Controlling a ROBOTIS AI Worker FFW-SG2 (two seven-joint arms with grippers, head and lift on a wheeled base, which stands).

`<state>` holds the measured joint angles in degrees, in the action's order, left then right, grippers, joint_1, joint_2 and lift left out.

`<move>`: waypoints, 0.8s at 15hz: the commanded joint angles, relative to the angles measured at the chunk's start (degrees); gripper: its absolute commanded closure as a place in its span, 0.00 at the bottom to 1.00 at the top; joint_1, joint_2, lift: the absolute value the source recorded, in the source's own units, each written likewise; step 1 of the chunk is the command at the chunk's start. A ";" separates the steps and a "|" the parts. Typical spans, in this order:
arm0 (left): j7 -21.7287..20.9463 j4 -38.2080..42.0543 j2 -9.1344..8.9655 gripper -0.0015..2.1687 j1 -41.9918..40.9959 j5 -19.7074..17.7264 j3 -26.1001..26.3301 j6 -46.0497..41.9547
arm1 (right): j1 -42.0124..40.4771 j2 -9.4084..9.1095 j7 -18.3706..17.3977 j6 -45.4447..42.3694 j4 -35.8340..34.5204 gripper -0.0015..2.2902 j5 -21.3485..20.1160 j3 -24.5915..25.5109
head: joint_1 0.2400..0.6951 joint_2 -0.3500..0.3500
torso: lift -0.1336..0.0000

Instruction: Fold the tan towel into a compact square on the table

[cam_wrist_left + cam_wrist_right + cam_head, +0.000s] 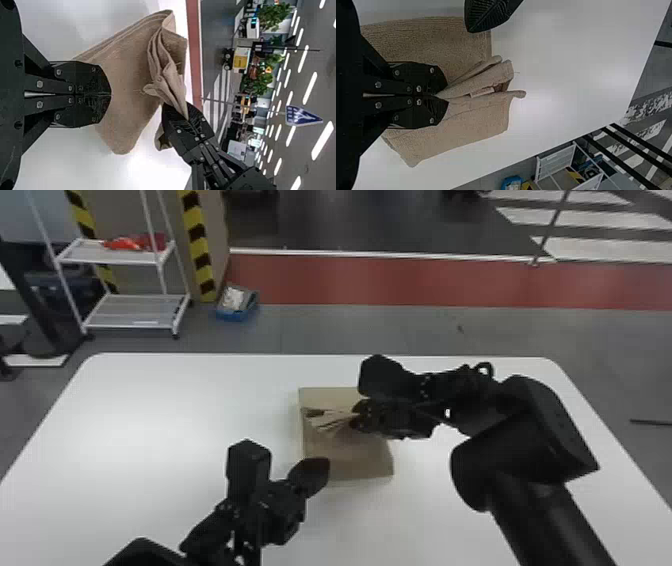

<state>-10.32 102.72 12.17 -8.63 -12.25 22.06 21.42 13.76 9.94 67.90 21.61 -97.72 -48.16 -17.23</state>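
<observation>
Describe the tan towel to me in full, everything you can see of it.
The tan towel lies near the middle of the white table. Its cloth looks soft and finely ribbed, and stacked edges show it is folded in layers. The shut fingers of the right gripper pinch a bunch of it, raising narrow pleats that fan out toward the robot's left; the rest lies fairly flat. The left gripper is by its near-left corner, but whether they touch I can't tell.
</observation>
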 commanded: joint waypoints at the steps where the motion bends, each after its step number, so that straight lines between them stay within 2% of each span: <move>1: 0.21 -1.56 -0.13 0.99 0.89 0.65 0.26 -0.02 | -0.13 0.00 0.22 1.03 -0.11 0.65 0.09 -0.26 | 1.00 0.40 | 0.19; 6: 2.85 -8.33 -0.30 0.99 4.76 3.46 2.90 1.74 | -0.84 0.08 0.83 2.61 -1.51 0.65 0.18 -1.31 | 1.00 0.41 | 0.19; 12: 3.20 -8.59 -0.30 0.99 5.11 3.37 2.90 1.74 | -0.84 0.26 0.13 2.26 0.51 0.64 -0.62 -2.81 | 1.00 0.43 | 0.19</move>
<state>-7.11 94.14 11.85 -3.57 -8.93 24.96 23.12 12.76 10.23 68.22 24.09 -98.37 -48.67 -19.93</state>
